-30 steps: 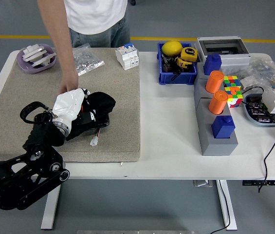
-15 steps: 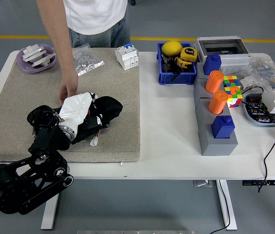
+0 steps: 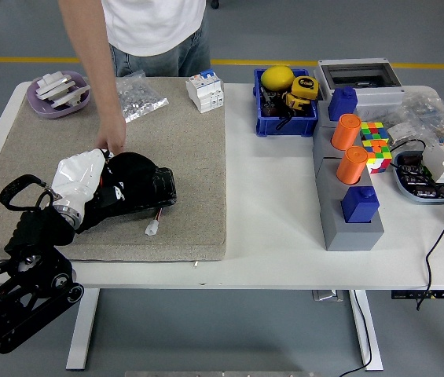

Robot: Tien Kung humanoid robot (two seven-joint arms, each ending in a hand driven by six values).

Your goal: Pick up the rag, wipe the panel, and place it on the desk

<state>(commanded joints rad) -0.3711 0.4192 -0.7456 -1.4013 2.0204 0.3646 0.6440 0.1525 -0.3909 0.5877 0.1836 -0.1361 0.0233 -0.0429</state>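
Observation:
A black rag (image 3: pixel 78 173) is bunched in my left hand (image 3: pixel 81 197), which is shut on it at the left end of a black panel (image 3: pixel 141 185). The panel lies on a beige mat (image 3: pixel 182 141) at the table's left, with a red-wired white plug (image 3: pixel 152 228) trailing from it. A person stands at the far side, and one hand (image 3: pixel 112 148) rests on the panel's far edge. My left arm comes in from the lower left corner. My right arm is out of view.
A purple dish (image 3: pixel 58 93) of white parts, a bag of small parts (image 3: pixel 138 96) and a white breaker (image 3: pixel 205 90) sit at the mat's far edge. A blue bin (image 3: pixel 286 110), a grey block with orange and blue pegs (image 3: pixel 347 196) and a colour cube (image 3: pixel 376 146) stand to the right.
My left hand moved the rag slightly to the right, then farther to the left. The panel has stayed in place. The person's hand stays on it.

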